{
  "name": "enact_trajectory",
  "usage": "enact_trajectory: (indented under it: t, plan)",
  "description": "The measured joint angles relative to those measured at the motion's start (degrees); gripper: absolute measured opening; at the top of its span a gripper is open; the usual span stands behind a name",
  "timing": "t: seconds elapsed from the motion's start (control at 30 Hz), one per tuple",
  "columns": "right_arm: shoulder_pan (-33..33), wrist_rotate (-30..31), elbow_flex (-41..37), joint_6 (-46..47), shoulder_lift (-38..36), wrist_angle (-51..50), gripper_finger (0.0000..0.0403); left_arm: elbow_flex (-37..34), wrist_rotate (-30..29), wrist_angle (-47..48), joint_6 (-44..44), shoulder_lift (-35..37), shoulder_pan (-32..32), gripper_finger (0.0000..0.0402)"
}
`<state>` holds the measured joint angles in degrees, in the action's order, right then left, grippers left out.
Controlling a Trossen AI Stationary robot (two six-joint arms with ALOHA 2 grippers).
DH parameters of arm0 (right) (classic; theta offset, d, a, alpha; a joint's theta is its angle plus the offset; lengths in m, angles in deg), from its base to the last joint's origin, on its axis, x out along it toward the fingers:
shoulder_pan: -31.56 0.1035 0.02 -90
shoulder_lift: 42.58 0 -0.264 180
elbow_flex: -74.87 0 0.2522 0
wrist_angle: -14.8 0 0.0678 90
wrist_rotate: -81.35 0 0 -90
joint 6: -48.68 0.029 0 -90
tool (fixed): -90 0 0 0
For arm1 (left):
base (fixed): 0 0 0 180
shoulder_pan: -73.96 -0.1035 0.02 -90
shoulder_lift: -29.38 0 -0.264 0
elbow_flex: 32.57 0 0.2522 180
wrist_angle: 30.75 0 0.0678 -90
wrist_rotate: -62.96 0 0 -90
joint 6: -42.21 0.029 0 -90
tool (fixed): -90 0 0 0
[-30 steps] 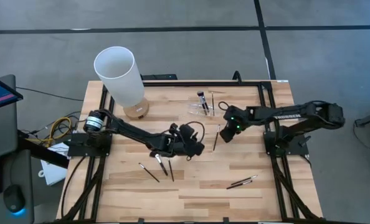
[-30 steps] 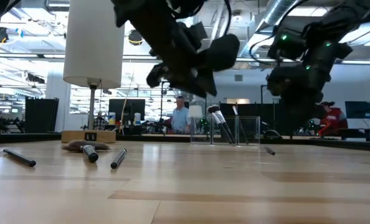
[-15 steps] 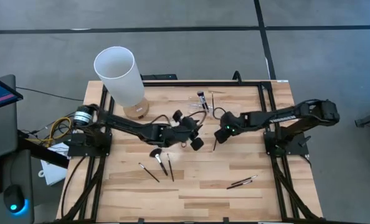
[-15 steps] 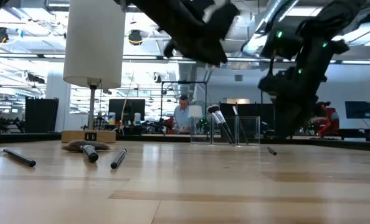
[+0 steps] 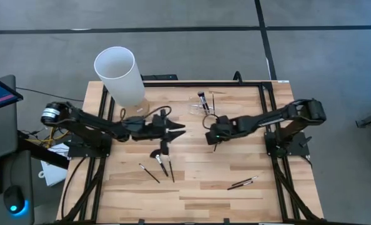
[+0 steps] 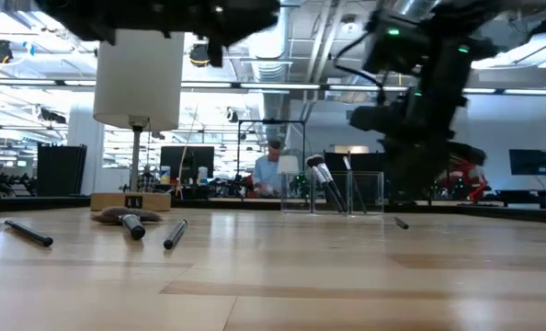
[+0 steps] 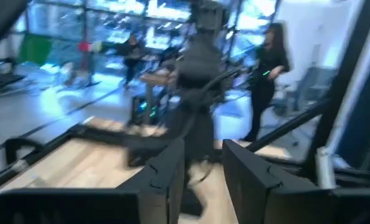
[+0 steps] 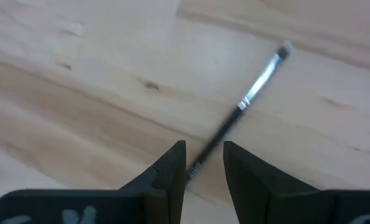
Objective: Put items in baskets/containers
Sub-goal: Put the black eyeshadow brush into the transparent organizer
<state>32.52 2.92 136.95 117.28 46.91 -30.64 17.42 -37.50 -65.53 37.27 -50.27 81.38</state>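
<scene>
Two dark, near-black arms here, built of slim jointed links. The left arm [image 5: 98,127] carries a round silver-faced motor cap near its shoulder, with yellow and pale cables bundled beside its base. The right arm [image 5: 270,117] shows a small green light close to its wrist, glowing again in the low view. Thin black cable loops by each wrist. The right tool [image 8: 203,168] has two matte black, flat-sided fingers with angled tips; the left tool [image 7: 202,173] matches.

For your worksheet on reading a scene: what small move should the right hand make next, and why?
Probably lower and close. The right hand is open, its fingers either side of a thin brush lying flat on the table, not yet gripped.
</scene>
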Motion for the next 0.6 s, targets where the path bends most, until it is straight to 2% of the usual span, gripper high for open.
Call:
enact_trajectory:
  t: [0.2, 0.4, 0.6]
  plan:
    - [-2.36, -4.01, 9.13, 2.01, 8.23, -9.92, 0.0098, -4.28, 4.14, 0.05, 0.01, 4.62, 1.81, 0.0106]
    - [-3.8, -7.54, 11.12, 6.62, 13.43, -9.77, 0.0098, -8.38, 4.47, -0.01, 0.01, 7.77, 3.9, 0.0106]
    - [-3.9, -8.89, 11.7, 10.86, 14.72, -9.69, 0.0098, -11.87, 4.71, 0.07, -0.01, 11.12, 5.12, 0.0106]
